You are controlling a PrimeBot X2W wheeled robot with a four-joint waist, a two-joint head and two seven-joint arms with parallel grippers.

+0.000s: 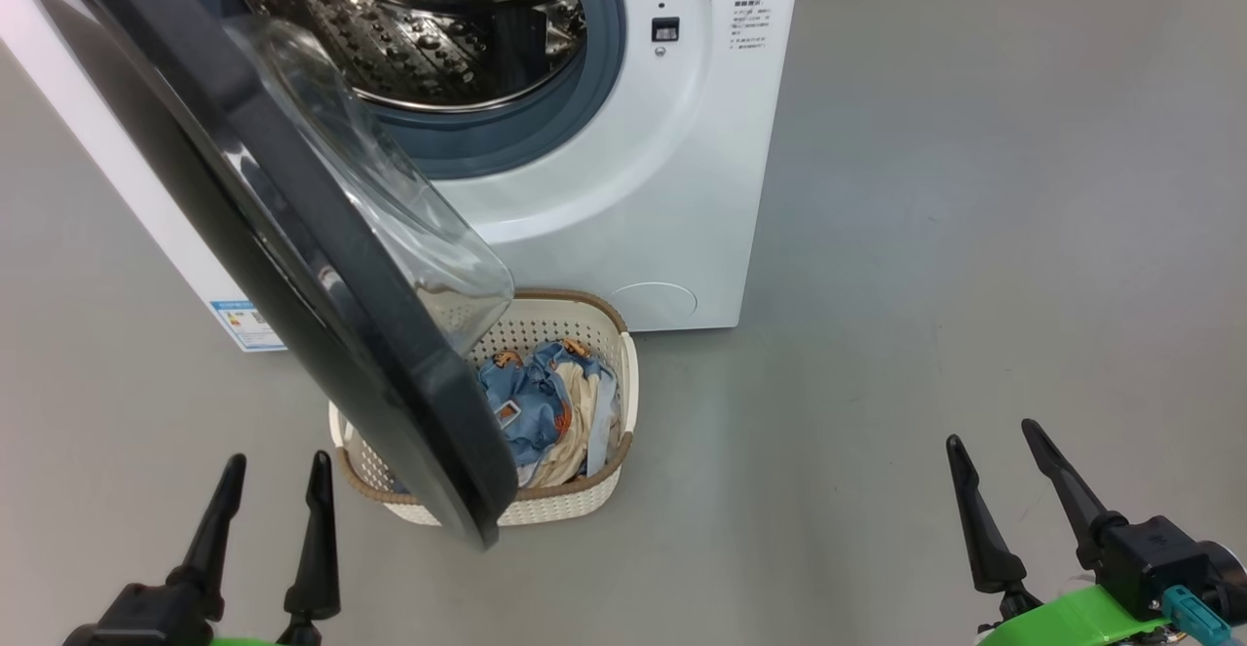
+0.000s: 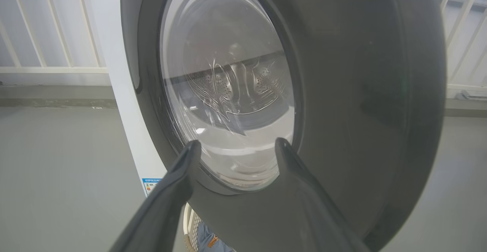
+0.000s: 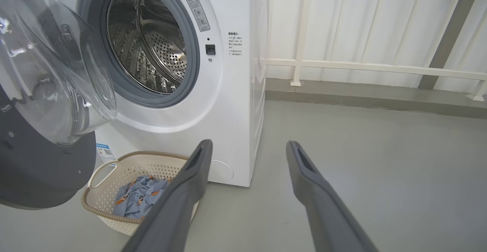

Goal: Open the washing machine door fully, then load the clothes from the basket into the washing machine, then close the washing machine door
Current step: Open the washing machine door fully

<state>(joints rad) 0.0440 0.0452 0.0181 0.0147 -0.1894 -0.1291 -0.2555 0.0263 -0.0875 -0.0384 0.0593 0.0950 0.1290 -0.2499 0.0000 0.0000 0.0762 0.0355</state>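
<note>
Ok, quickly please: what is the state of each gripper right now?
Left gripper: open, holding nothing.
Right gripper: open, holding nothing.

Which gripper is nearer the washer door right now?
The left gripper, beside the lower edge of the washing machine door and pointing at its outer face. The right gripper hangs over the floor, well off to the other side.
</note>
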